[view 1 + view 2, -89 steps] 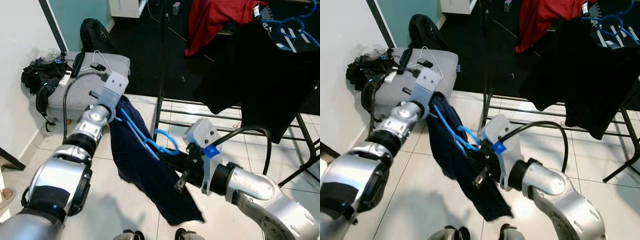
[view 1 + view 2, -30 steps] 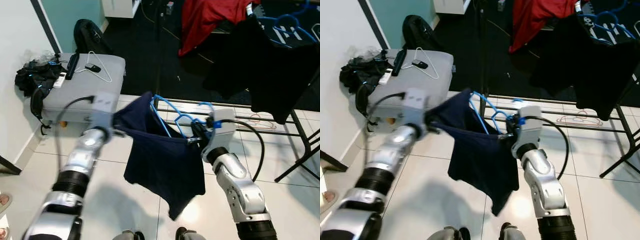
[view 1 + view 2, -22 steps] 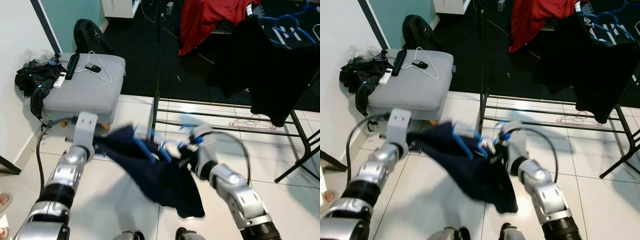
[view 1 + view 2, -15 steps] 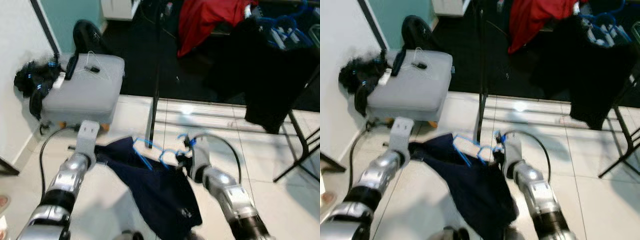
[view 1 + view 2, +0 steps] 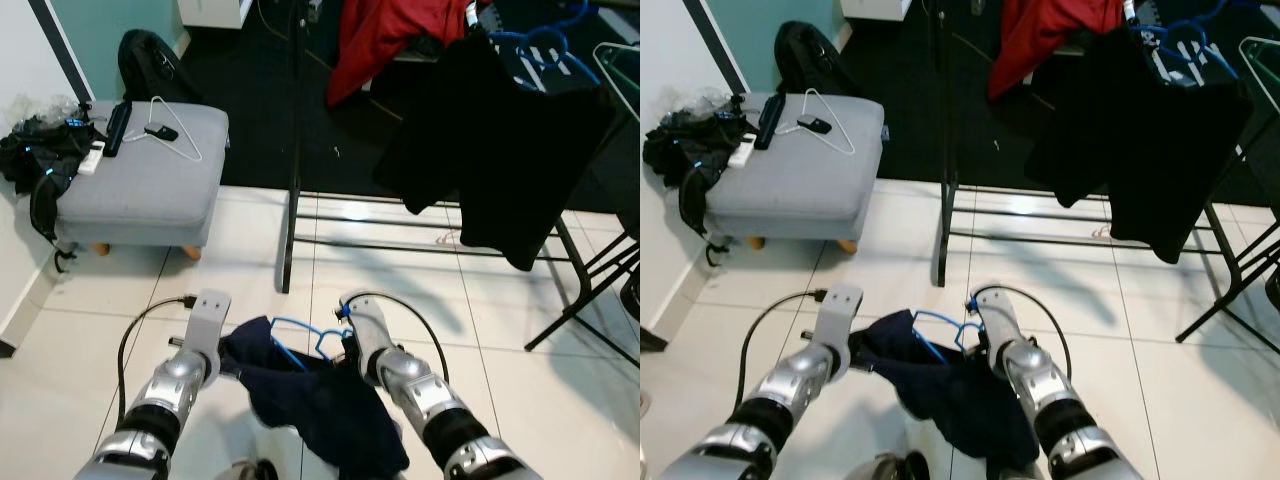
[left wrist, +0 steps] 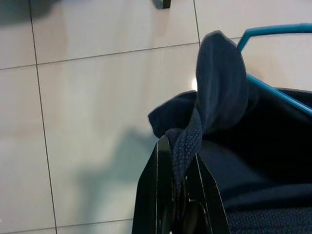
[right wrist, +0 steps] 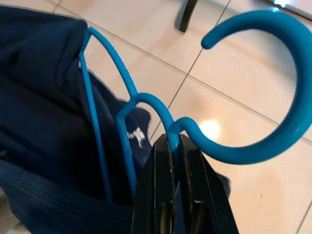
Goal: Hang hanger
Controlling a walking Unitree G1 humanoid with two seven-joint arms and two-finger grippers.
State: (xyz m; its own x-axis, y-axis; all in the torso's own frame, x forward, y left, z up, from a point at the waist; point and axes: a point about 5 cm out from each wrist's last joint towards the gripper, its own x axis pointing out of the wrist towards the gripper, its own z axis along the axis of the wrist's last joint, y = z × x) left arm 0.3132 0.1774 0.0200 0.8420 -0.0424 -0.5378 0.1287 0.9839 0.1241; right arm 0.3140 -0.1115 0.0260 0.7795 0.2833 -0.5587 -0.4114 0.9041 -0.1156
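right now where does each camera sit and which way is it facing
Left eye view: on the head, facing forward and down over the white tiled floor, grey ottoman and black clothes rack; both silver arms show.
Right eye view: same head, same scene, slightly shifted.
Left wrist view: along the left gripper, shut on the navy garment.
Right wrist view: along the right gripper, shut on the blue hanger.
Shared: both wrist views show the hanger inside the garment above the tiles.

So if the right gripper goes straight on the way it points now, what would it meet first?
Probably the pale tiled floor: past the blue plastic hanger pinched in the right gripper, bare tile shows ahead, though depth is unclear.
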